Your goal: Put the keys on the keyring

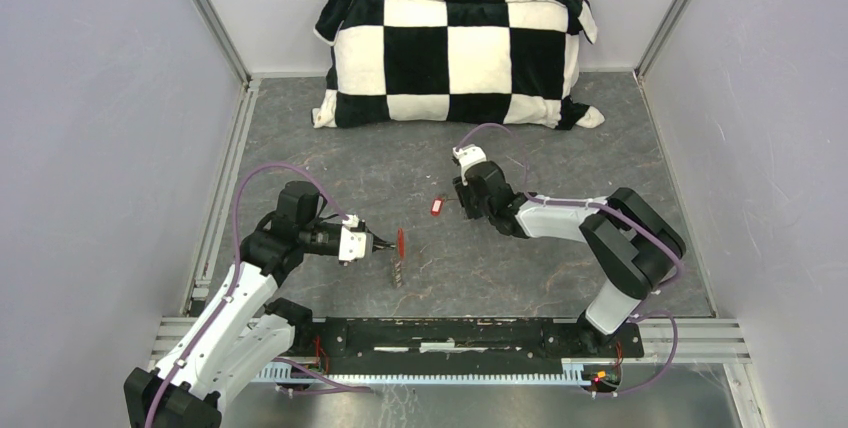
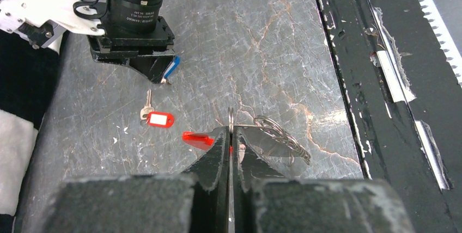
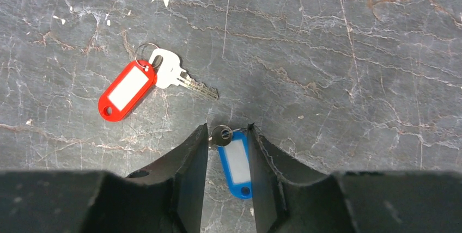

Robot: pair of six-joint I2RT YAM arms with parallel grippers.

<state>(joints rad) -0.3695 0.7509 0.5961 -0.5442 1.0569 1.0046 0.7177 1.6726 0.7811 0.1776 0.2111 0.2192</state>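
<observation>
Closest to us, the left end effector (image 2: 232,130) has its fingers pressed together on the thin edge of the keyring (image 2: 231,114). A red tag (image 2: 197,139) and a silver bunch (image 2: 283,138), keys or rings we cannot tell, hang at it. All this sits nearer the arm bases than the red-tagged key (image 3: 131,83), which lies loose on the worktop (image 1: 560,248). Just right of that key, the right end effector (image 3: 229,127) is closing on the blue tag (image 3: 235,162) of a second key. Beyond the red-tagged key we see a checkered pillow (image 1: 455,53).
</observation>
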